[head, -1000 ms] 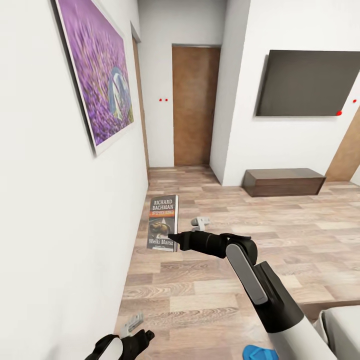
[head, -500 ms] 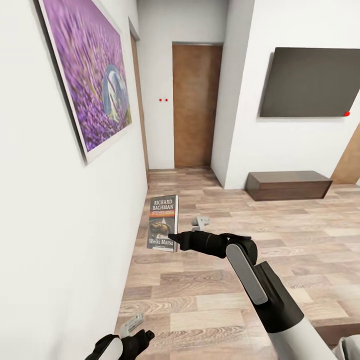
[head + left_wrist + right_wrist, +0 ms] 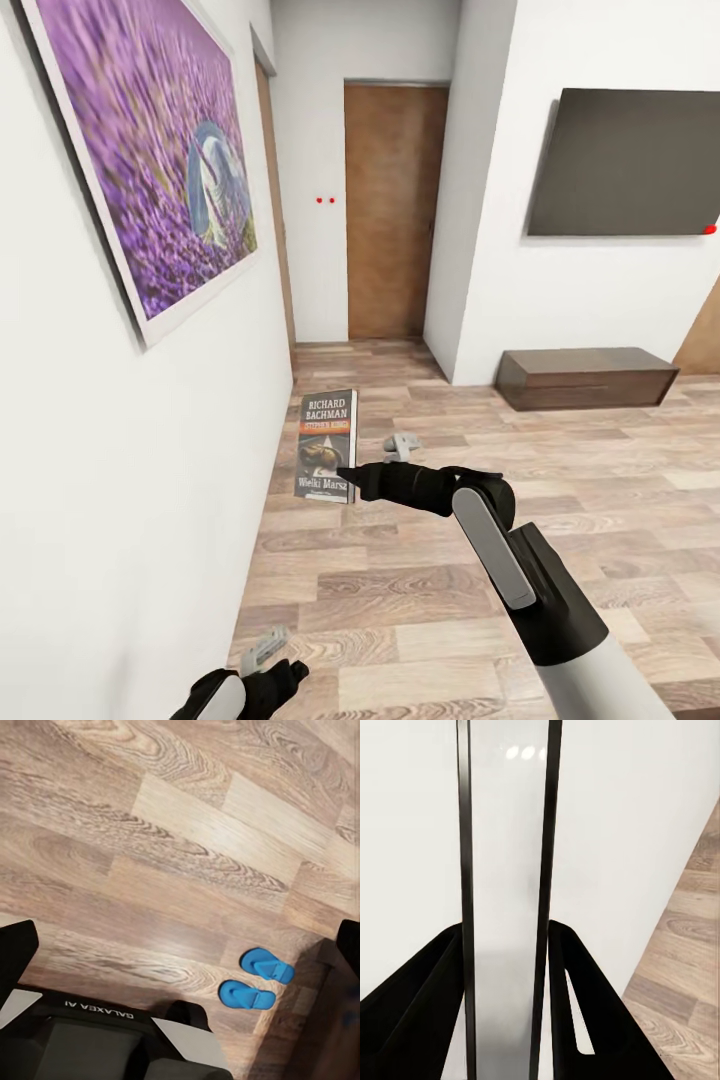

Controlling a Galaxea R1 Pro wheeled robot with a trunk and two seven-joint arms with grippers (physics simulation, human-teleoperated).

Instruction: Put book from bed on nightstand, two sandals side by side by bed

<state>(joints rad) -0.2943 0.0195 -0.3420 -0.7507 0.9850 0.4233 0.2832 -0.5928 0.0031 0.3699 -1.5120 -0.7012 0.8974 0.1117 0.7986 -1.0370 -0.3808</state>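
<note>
At frame centre the right gripper (image 3: 345, 478) pinches the book (image 3: 326, 445) upright, no nightstand in sight; the left gripper (image 3: 262, 652) is spread; the sandals (image 3: 257, 979) lie paired on the floor, bed frame beside them.

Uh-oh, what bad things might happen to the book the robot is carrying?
The right claw pinches the thick dark book only at one lower corner, upright, so it might swing or slip out and fall onto the brown wood-plank floor. The book also rides close to the white wall, so turning could bump it loose. And the two bright blue sandals lie on the floor by the robot's base, so rolling might knock them.
</note>
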